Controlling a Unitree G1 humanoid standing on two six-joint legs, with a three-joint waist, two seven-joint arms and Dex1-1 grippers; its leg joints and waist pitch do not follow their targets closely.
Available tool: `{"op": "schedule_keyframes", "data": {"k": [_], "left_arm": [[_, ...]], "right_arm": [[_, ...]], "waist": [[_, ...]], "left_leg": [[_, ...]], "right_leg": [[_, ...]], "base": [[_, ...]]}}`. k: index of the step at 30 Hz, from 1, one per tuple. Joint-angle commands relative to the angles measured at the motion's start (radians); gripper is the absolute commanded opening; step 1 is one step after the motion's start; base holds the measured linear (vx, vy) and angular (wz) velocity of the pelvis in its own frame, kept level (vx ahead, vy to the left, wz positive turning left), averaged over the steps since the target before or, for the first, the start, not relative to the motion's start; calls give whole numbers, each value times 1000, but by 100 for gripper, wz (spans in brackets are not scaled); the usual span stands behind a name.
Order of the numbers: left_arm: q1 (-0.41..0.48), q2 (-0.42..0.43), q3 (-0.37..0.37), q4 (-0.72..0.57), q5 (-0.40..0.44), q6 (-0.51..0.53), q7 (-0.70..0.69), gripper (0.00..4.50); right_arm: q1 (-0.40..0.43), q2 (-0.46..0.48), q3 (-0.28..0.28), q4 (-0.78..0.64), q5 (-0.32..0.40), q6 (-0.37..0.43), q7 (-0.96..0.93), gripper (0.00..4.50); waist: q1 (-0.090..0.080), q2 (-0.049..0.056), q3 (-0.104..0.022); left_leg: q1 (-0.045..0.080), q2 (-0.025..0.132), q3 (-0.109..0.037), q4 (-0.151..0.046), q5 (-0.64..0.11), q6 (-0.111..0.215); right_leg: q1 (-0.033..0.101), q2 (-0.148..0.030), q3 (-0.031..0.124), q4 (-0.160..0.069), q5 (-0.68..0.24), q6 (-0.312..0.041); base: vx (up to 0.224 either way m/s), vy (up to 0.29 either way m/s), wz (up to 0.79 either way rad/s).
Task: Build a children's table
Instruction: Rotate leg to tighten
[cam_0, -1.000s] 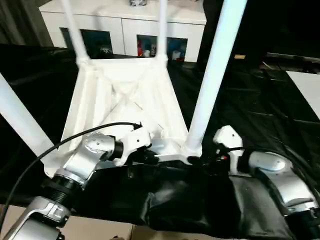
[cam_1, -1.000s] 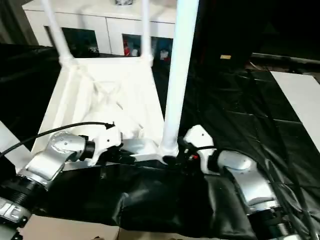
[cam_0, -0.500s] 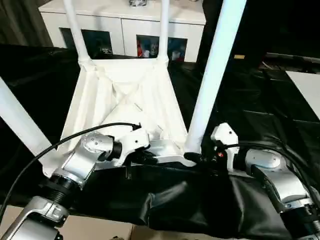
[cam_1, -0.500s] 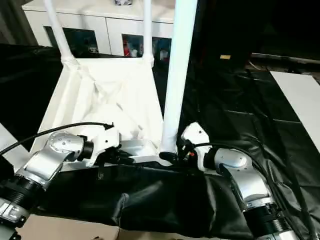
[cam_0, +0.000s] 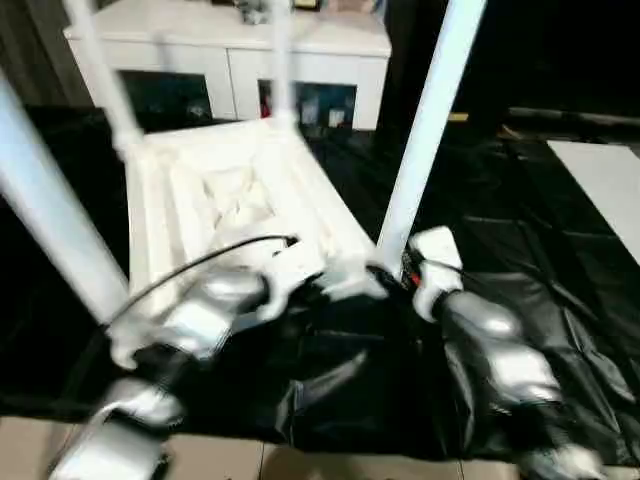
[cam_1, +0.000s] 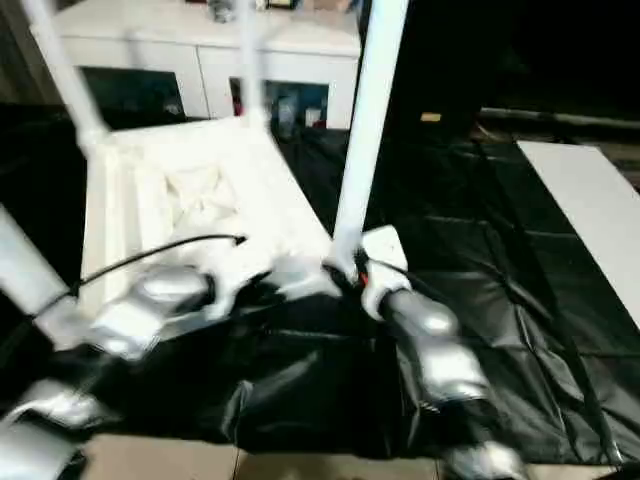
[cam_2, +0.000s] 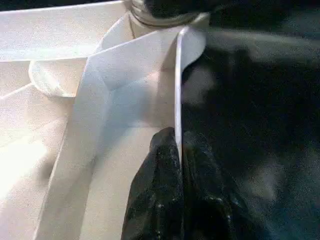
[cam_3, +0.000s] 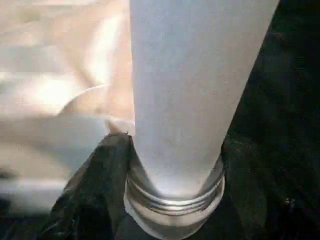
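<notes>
The left gripper (cam_2: 177, 165) is being kept pinched shut on the tabletop's thin rim, while the right gripper (cam_3: 175, 200) is being held closed around the leg's threaded base, both silver forearms reaching toward twelve o'clock.

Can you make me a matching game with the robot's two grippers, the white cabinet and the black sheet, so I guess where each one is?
Things:
1. left gripper
2. right gripper
3. cabinet
4. black sheet

Places:
A. spread under the upside-down table
B. pinching the table's thin rim
C. behind the table, at the back
D. either side of a leg's base

Pairs: 1-B, 2-D, 3-C, 4-A
</notes>
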Motion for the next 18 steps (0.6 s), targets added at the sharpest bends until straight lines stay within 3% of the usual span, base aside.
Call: {"op": "schedule_keyframes", "data": {"k": [1, 5, 6, 8, 11, 13, 15, 18], "left_arm": [[-21, -77, -8, 30, -16, -6, 97, 0], [-34, -91, 1, 52, -1, -11, 121, 0], [-37, -89, 6, 57, 2, -17, 122, 0], [-36, -72, 13, 61, 6, -28, 112, 0], [-31, -57, 17, 59, 3, -31, 94, 0], [-19, -31, 19, 43, 2, -38, 70, 0], [-11, -16, 19, 30, 0, -44, 49, 0], [16, 43, 10, -30, -16, -65, -52, 0]], "right_arm": [[-7, 74, 80, 54, -11, 29, -14, 249], [-24, 98, 109, 57, -27, -6, 18, 249], [-16, 97, 105, 28, -12, -25, 46, 305], [7, 70, 97, -33, 1, -48, 82, 319], [18, 40, 85, -65, 12, -36, 104, 339], [38, -35, 71, -120, 20, -22, 161, 367], [49, -77, 64, -147, 28, -17, 207, 373], [94, -222, 65, -213, 63, -28, 411, 373]], "waist": [[-1, -8, -45], [0, -8, -46], [2, -8, -48], [4, -7, -47], [5, -7, -47], [2, -8, -49], [5, -8, -50], [12, -3, -52]], "left_leg": [[1, -2, 0, -70, -361, 4], [-6, -1, 1, -72, -351, 25], [-8, -1, 1, -72, -345, 29], [-6, 0, 3, -72, -341, 38], [-12, 0, 1, -74, -333, 45], [-16, 2, 0, -75, -323, 48], [-12, 3, 3, -72, -318, 55], [-12, 8, 5, -68, -297, 71]], "right_leg": [[29, -30, 18, -94, -542, -86], [32, -28, 20, -92, -494, -86], [34, -30, 21, -90, -486, -87], [31, -29, 22, -90, -478, -91], [38, -29, 21, -89, -477, -83], [42, -29, 20, -85, -453, -86], [39, -29, 23, -87, -441, -94], [42, -31, 27, -81, -383, -117]], "base": [[0, 0, 0], [0, 0, 0], [0, 0, 0], [0, 0, 0], [0, 0, 0], [0, 0, 0], [0, 0, 0], [0, 0, 0]]}}
